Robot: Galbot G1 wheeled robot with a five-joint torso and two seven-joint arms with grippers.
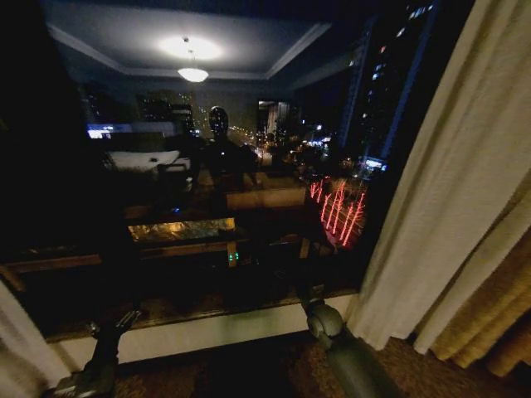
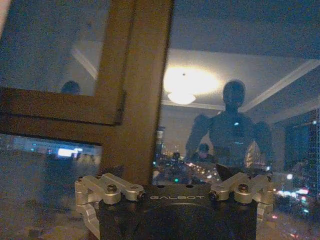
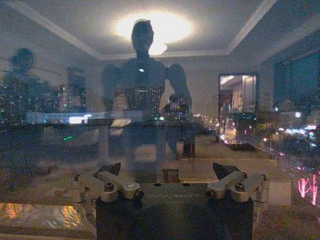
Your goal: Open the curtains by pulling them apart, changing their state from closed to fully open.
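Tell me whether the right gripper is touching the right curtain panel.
Apart. In the head view the right gripper sits low in front of the window sill, with dark window and sill between it and the right curtain panel hanging off to its side.

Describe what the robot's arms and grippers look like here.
Both arms are dark grey tubes with rounded joints. The left gripper and right gripper each have a black body lettered GALBOT, silver bolted linkage bars and dark pointed fingertips.

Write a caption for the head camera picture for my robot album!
Night window uncovered: sheer curtains pulled to the sides, both arms low, left gripper and right gripper near the sill.
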